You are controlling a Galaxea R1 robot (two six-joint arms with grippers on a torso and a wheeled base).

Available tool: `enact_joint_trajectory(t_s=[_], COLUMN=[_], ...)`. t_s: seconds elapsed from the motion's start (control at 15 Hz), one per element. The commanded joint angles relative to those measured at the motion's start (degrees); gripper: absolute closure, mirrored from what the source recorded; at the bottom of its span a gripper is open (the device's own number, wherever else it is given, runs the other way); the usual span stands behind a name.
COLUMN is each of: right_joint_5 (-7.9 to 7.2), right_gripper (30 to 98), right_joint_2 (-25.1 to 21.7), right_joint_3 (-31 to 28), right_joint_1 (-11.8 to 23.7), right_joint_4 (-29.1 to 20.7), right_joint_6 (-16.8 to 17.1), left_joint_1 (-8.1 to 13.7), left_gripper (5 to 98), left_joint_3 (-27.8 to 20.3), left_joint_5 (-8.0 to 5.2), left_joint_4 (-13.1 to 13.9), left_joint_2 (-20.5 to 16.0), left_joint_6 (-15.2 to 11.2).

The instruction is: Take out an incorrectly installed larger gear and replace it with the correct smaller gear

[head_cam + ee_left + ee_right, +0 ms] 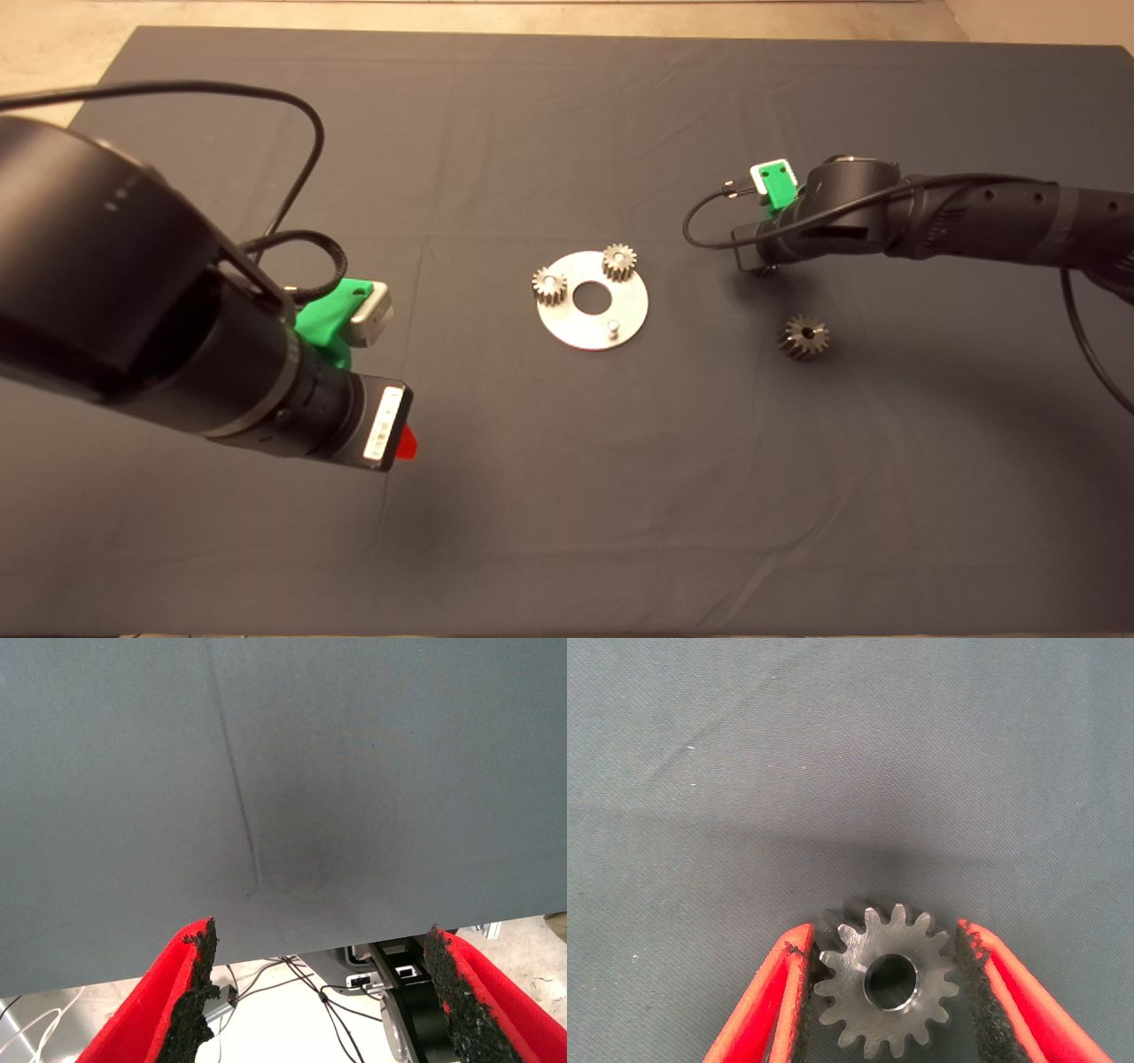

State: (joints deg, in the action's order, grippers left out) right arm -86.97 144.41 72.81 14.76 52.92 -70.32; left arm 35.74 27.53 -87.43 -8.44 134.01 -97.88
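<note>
In the head view, a round metal plate (592, 301) lies mid-mat (567, 496) carrying two small gears (619, 261) and one bare pin (612, 326). The larger gear (804, 337) lies flat to the plate's right, bore upward. The right gripper (764, 266) hangs just beyond it; the left gripper (406, 442) sits well apart on the left

In the left wrist view, that gripper (321, 983) is spread wide over bare mat, holding nothing

In the right wrist view, the right gripper (884, 981) brackets the larger gear (886, 990), lying flat with its bore upward; whether the pads (976, 992) press it I cannot tell
</note>
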Motion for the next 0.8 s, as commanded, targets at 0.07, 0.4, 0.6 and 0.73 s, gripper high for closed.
enact_joint_trajectory(t_s=[0.07,0.4,0.6,0.73], right_joint_5=[-8.03,-8.03,-8.03,-8.03], right_gripper=[92.5,93.1,93.2,93.2], right_joint_2=[-0.39,-0.31,-0.04,-0.04], right_joint_3=[-0.02,0.03,-0.14,-0.14], right_joint_1=[0.71,0.71,0.80,0.80], right_joint_4=[1.40,1.40,1.40,1.31], right_joint_6=[-0.44,-0.44,-0.44,-0.52], left_joint_1=[0.47,0.47,0.47,0.47], left_gripper=[44.4,44.4,44.4,44.4], left_joint_3=[-0.03,-0.03,0.06,0.06], left_joint_5=[-6.70,-6.61,-6.61,-6.61], left_joint_4=[-0.53,-0.53,-0.53,-0.53], left_joint_2=[0.07,0.07,0.07,0.07], left_joint_6=[0.23,0.23,0.32,0.32])
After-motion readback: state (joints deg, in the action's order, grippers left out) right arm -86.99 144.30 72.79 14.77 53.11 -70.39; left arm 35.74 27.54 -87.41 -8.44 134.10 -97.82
